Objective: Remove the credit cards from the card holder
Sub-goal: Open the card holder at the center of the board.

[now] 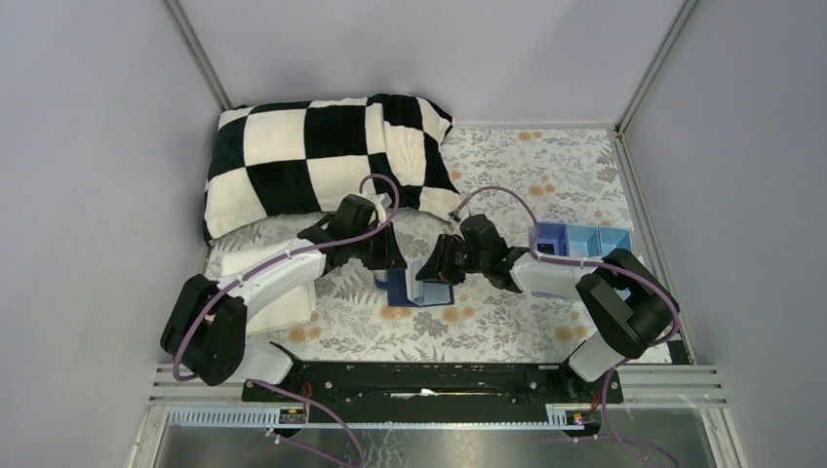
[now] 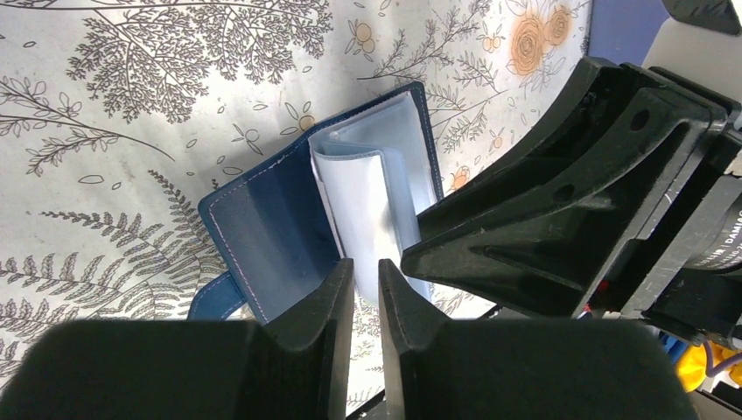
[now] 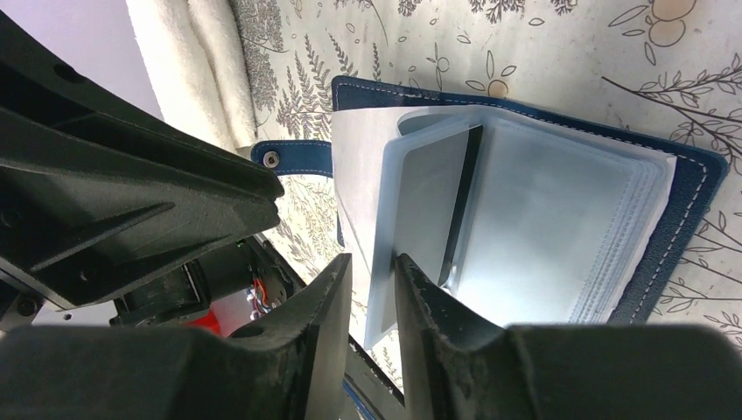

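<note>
The right gripper (image 3: 372, 280) has its jaws narrow, with a clear sleeve (image 3: 420, 192) running into the gap; I cannot tell whether it is pinched. The left gripper (image 2: 366, 289) is also narrow at the sleeves' edge, its grip unclear. Between them the card holder (image 1: 402, 290) lies open on the floral cloth (image 1: 507, 322) mid-table. Its long axis runs left to right, and its closure tab (image 3: 293, 158) points toward the left arm.

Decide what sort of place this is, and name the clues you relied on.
Most likely a robot test cell: grey walls in a metal frame enclose the table, the left arm and right arm are bolted at its near edge, and a checked blanket looks like a prop.
</note>
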{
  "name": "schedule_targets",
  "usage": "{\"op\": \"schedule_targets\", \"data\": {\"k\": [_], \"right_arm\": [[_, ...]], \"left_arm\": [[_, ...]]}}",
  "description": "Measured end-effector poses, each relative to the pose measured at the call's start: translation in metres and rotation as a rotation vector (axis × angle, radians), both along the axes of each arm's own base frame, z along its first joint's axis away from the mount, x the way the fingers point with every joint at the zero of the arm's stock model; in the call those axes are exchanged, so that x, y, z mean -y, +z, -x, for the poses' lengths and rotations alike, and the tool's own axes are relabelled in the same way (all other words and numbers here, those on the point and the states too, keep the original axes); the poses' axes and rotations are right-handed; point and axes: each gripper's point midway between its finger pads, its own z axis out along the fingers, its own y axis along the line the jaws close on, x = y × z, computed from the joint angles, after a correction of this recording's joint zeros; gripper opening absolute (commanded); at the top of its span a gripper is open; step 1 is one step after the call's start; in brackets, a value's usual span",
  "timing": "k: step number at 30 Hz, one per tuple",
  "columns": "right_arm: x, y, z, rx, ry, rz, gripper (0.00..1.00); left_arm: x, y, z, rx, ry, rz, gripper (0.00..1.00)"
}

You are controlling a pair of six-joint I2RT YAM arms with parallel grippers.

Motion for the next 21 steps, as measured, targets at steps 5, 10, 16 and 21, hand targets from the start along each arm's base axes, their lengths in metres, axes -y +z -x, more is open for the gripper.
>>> {"op": "schedule_targets", "data": {"k": [5,10,16,21], "right_arm": [[-0.0017,0.0025,-0.0017,0.005,-0.006,-0.013,0.2],[-0.0023,0.0035,-0.0021,0.005,-0.008,-0.018,0.17],[-0.0027,0.0034,-0.0016,0.002,-0.005,-0.02,0.14],[-0.0048,0.0033,-0.0027,0.001,-0.005,-0.03,0.21]], "left_arm": [[0.0036,0.0022,-0.0002,0.0,-0.005,0.028,0.2],[0.0051,-0.001,0.0023,-0.01,-0.007,0.046,0.19],[0.006,-0.0039,0.005,-0.02,-0.01,0.057,0.19],[0.0076,-0.0027,0.0044,-0.016,-0.013,0.066,0.19]]}}
